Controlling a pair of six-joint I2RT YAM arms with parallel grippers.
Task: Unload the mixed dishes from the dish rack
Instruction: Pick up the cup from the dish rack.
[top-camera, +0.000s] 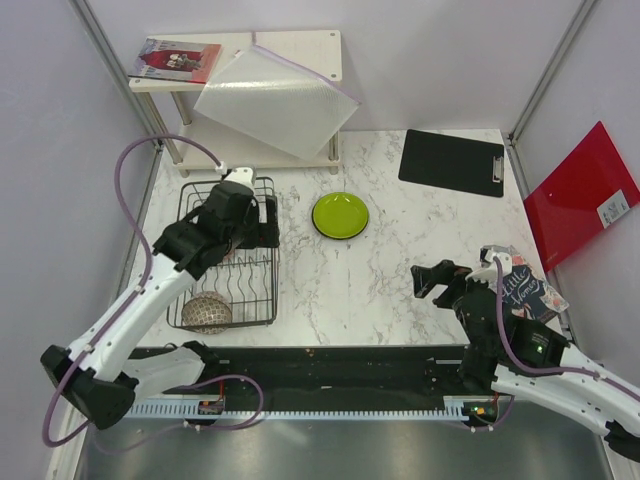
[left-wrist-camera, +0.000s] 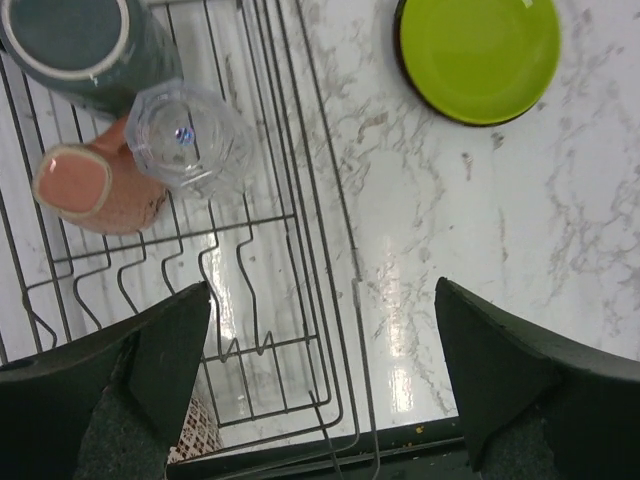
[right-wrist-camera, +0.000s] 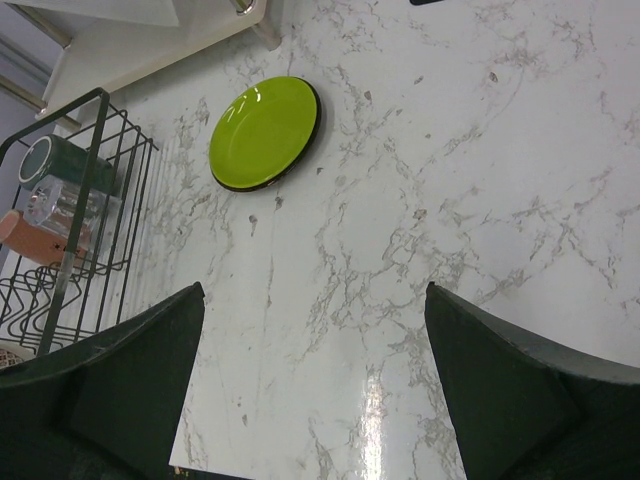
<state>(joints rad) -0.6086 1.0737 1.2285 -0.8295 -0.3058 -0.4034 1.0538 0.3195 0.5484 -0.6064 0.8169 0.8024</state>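
The black wire dish rack (top-camera: 225, 290) stands at the table's left. In it, in the left wrist view, are a dark grey-green mug (left-wrist-camera: 80, 45), a clear glass (left-wrist-camera: 190, 135) and a small pink cup (left-wrist-camera: 90, 185). A round beige-brown patterned dish (top-camera: 207, 312) lies at the rack's near end. The lime-green plate (top-camera: 340, 215) lies on the marble to the right of the rack. My left gripper (top-camera: 262, 228) hovers open and empty over the rack's right edge (left-wrist-camera: 325, 330). My right gripper (top-camera: 432, 280) is open and empty above bare marble (right-wrist-camera: 315, 340).
A white two-tier shelf (top-camera: 300, 45) at the back holds a book (top-camera: 175, 60) and a clear zip bag (top-camera: 275, 100). A black clipboard (top-camera: 452, 160) lies back right. A red folder (top-camera: 580, 195) leans on the right wall, with a book (top-camera: 525, 290) below it.
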